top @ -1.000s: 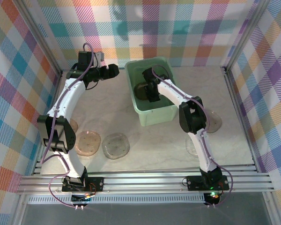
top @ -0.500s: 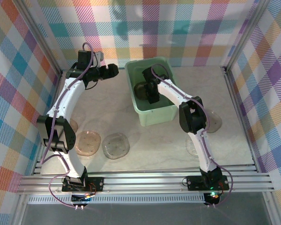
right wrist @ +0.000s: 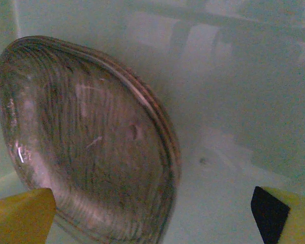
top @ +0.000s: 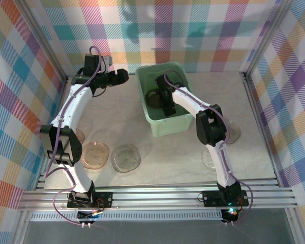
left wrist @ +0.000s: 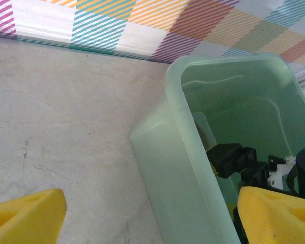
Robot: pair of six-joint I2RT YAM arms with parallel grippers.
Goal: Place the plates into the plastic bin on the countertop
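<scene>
In the plastic bin (top: 171,125), stacked plates (right wrist: 91,147)

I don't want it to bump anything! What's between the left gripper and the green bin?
Just bare countertop between the left gripper and the bin, as the top view shows.

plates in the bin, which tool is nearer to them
Right. The right tool is inside the plastic bin, close over the plates; the left tool hovers outside, by the bin's left wall.
</scene>
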